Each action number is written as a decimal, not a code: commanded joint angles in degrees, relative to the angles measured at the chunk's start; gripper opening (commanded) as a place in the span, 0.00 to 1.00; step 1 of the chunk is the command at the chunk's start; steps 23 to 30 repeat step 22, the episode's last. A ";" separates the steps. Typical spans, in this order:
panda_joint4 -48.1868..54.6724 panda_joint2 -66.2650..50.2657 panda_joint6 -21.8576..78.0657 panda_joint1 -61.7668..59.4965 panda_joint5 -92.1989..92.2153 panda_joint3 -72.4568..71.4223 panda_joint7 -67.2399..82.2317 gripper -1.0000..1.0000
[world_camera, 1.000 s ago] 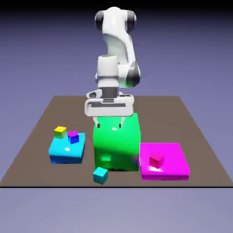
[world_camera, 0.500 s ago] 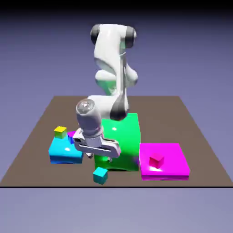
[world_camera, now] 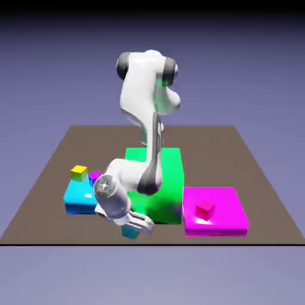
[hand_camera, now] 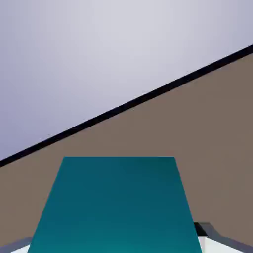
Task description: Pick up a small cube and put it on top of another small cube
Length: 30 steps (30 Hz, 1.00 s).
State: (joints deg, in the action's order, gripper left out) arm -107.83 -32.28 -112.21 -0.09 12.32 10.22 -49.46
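A small teal cube [world_camera: 127,232] sits on the brown table [world_camera: 47,179] near its front edge, mostly hidden by the hand in the exterior view. My gripper [world_camera: 133,227] is tilted low over it and shut on it. In the hand view the teal cube [hand_camera: 113,207] fills the lower middle, with a grey fingertip [hand_camera: 208,231] showing at its right side. A yellow cube [world_camera: 78,173] and a purple cube [world_camera: 95,176] rest on a cyan block [world_camera: 76,196] at the exterior view's left. A small magenta cube [world_camera: 205,209] lies on a magenta slab [world_camera: 226,219].
A tall green block [world_camera: 170,179] stands just behind the hand, between the cyan block and the magenta slab. The table's front edge [world_camera: 238,243] runs close to the teal cube.
The arm swung down from above the green block to the table's front, tilting the hand. The jaws went from open to shut on the teal cube.
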 commanded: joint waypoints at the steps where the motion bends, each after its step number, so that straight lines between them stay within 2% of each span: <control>1: -0.32 1.13 0.49 1.69 -2.61 -1.40 2.42 0.00; 14: -4.16 14.45 6.20 21.76 -31.45 -18.01 31.94 0.00; 18: -9.93 11.09 -2.84 20.83 -33.60 -16.84 30.16 0.00; 19: -9.93 11.09 -2.84 20.83 -33.60 -16.84 30.16 1.00; 22: -6.75 12.94 2.14 21.34 -32.41 -17.48 31.14 1.00; 30: -6.75 12.94 2.14 21.34 -32.41 -17.48 31.14 1.00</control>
